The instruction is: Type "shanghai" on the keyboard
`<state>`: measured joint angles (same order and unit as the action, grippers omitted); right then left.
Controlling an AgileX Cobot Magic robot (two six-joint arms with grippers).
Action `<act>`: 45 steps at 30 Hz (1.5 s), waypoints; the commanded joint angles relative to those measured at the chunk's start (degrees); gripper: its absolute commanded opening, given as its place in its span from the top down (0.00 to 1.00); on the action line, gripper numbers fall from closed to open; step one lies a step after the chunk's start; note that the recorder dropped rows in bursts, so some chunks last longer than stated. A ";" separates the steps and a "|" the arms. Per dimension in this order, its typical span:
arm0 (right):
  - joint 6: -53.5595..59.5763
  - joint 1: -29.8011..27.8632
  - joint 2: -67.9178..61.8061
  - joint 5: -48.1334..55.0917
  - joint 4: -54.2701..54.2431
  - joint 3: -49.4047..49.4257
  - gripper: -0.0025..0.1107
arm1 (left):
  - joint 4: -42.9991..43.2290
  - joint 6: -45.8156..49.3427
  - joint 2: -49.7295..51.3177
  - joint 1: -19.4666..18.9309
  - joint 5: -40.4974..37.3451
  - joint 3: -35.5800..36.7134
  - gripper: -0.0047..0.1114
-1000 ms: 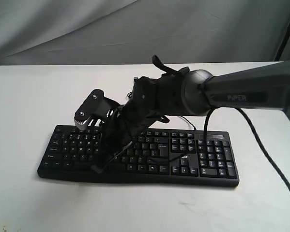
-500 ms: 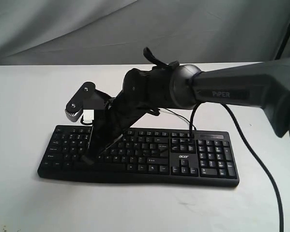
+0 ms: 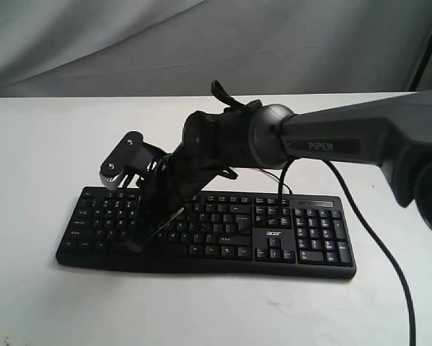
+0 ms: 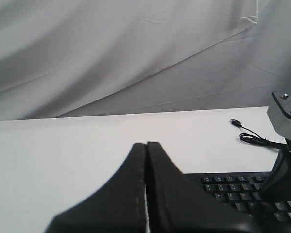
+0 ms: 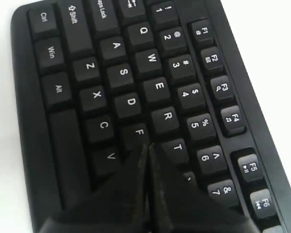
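Holding my right gripper (image 5: 146, 149) still at the keyboard (image 3: 309, 238), jaws pinched together, empty; tip beside F key (image 5: 139, 132), probably seeking G.

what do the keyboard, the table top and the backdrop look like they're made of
Keyboard: probably black plastic, matte with a faint sheen on the moulded keycaps, white printed legends. Table top: smooth matte white, perhaps laminate or painted board; the look leaves it open. Backdrop: grey cloth, going by its soft folds and creases.
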<state>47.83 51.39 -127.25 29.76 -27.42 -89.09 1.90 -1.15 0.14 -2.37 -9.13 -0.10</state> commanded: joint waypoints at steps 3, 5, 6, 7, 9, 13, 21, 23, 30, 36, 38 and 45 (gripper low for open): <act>0.53 0.03 0.14 -1.05 -0.14 -0.39 0.98 | 0.00 -0.15 -0.14 0.37 0.34 0.10 0.96; 0.49 0.03 0.14 -1.17 -0.14 -0.39 0.98 | 0.00 -0.15 -0.14 0.37 0.34 0.10 0.96; 0.49 0.03 0.14 -1.30 -0.14 -0.39 0.98 | 0.00 -0.15 -0.14 0.37 0.34 0.10 0.96; 0.49 0.03 0.14 -1.30 -0.14 -0.39 0.98 | 0.00 -0.15 -0.14 0.37 0.34 0.10 0.96; 0.49 0.03 0.14 -1.41 -0.14 -0.39 0.98 | 0.00 -0.15 -0.14 0.37 0.34 0.10 0.96; 0.72 0.03 -0.24 -2.09 -0.14 -0.39 0.98 | 0.00 -0.15 -0.14 0.37 0.34 0.10 0.96; 0.84 0.03 -0.27 -2.20 -0.14 -0.39 0.98 | 0.00 -0.15 -0.14 0.37 0.34 0.10 0.96; 1.42 0.03 -0.27 -2.20 -0.72 -0.39 0.98 | 0.00 -0.15 -0.14 0.37 0.34 0.10 0.96; 1.91 0.03 -1.00 -2.20 -1.17 -0.39 0.98 | 0.00 -0.15 -0.14 0.37 0.34 0.10 0.96; 2.02 0.03 -1.15 -2.34 -1.42 -0.39 0.98 | 0.00 -0.15 -0.14 0.37 0.34 0.10 0.96; 2.02 0.03 -1.15 -2.34 -1.42 -0.39 0.98 | 0.00 -0.15 -0.14 0.37 0.34 0.10 0.96; 2.02 0.03 -1.15 -2.11 -1.42 -0.39 0.98 | 0.00 -0.15 -0.14 0.37 0.34 0.10 0.96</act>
<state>49.51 51.39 -128.49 27.87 -28.44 -89.09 1.90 -1.15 0.14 -2.37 -9.13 -0.10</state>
